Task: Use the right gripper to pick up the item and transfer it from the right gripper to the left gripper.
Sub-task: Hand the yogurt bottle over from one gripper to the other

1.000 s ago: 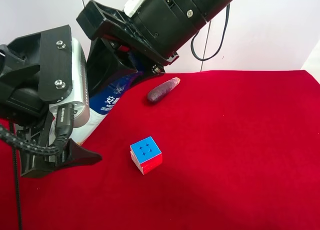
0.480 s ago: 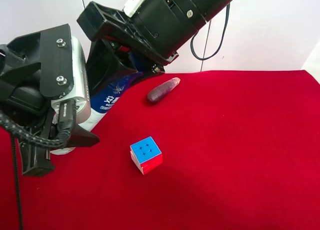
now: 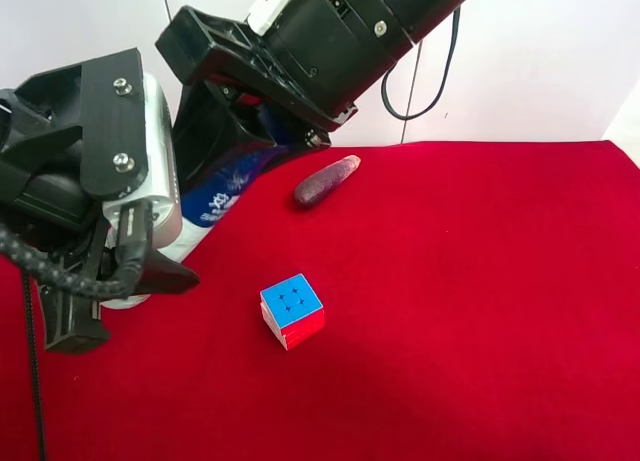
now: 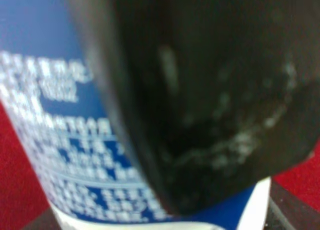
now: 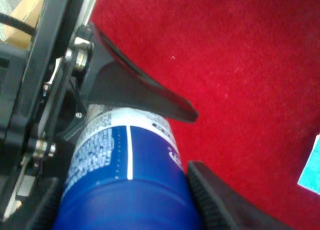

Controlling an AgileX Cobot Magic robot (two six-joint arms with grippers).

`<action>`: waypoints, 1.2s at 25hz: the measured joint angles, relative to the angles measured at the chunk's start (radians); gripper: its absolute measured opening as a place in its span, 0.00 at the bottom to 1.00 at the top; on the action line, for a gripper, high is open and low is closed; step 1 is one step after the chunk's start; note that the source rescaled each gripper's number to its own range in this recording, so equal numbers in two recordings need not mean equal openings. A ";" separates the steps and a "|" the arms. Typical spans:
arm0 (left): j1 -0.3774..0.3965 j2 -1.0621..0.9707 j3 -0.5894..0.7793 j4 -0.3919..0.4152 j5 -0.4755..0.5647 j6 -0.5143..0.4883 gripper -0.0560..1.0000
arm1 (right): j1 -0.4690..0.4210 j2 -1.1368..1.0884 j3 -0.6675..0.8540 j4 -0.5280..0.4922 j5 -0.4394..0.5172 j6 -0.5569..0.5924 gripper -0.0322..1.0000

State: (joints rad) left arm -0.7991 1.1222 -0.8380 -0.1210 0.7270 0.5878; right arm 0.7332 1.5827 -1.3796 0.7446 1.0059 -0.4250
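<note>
Probably the slim white bottle with the blue label [image 3: 225, 188] is light, stiff plastic with a smooth, glossy skin. I judge that it can slip or turn between the pads if the squeeze is weak. The straight middle of the body is the safe place to hold, not the ends.

In the exterior high view it is slanted in the upper left of the frame, over the red cloth [image 3: 450, 311], between the two arms. The black right gripper [image 5: 124, 179] is pressed together on the blue part: in the right wrist view its ribbed pads [image 5: 207, 197] touch both sides of the body at the lower edge of the frame.

The left gripper with the silver-grey block [image 3: 140, 281] is at the white lower end. One dark finger [image 5: 145, 93] lies against the bottle, but the other is hidden, so I cannot tell whether it pinches. The left wrist view shows the label, very near and blurred, with a dark finger and red cloth.
</note>
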 joint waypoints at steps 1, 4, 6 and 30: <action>0.000 0.000 0.000 0.004 0.010 0.006 0.11 | 0.000 0.000 0.000 -0.026 0.000 -0.001 0.56; 0.000 0.000 0.000 0.010 0.014 0.011 0.11 | -0.002 0.000 0.000 -0.074 0.000 -0.001 0.89; 0.000 0.000 0.001 0.011 0.013 0.011 0.11 | -0.002 0.000 0.000 -0.077 0.001 -0.001 0.95; 0.000 0.003 0.001 0.013 0.010 0.011 0.11 | -0.002 -0.085 -0.002 -0.118 0.201 0.018 1.00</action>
State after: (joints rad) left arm -0.7991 1.1251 -0.8371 -0.1078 0.7371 0.5991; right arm 0.7311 1.4978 -1.3818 0.6270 1.2074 -0.4068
